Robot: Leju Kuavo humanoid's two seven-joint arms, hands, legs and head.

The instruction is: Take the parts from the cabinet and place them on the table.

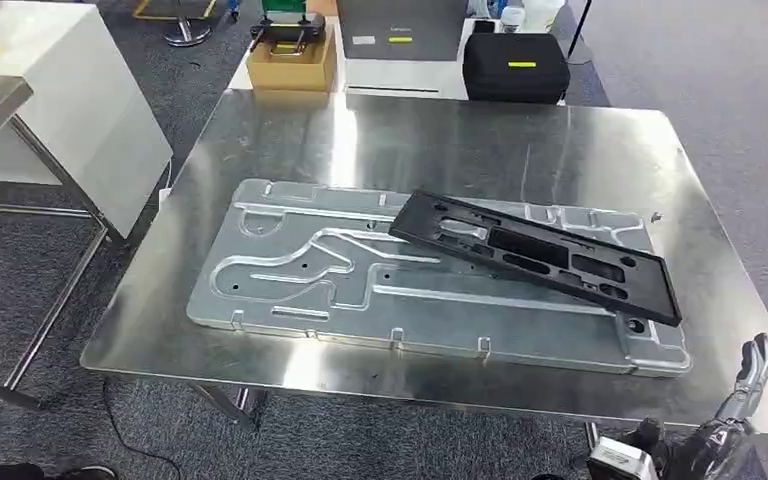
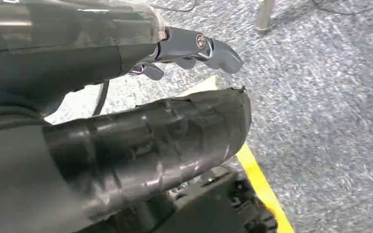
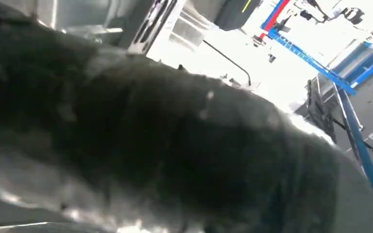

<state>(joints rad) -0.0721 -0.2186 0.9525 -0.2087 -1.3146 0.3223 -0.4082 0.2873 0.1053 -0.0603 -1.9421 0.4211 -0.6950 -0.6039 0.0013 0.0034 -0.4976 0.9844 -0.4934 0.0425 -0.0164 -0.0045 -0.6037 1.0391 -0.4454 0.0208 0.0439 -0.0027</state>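
The black frame (image 1: 538, 256) lies slantwise on the grey machined plate (image 1: 360, 285) on the table (image 1: 440, 130), so placing looks done. The right hand (image 1: 745, 385), fingers apart and empty, hangs at the near right edge; the left hand (image 2: 194, 51) is open, holding nothing, though poorly seen. Next comes turning to the cabinet.

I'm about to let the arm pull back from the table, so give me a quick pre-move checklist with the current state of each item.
1. Black slotted plastic frame on the table: ok, it lies across the plate.
2. Large machined silver metal plate flat on the steel table: ok.
3. Right hand free of parts: ok, fingers extended, holding nothing.
4. Left hand empty: ok, hanging over carpet.
5. Frame stable: ok.
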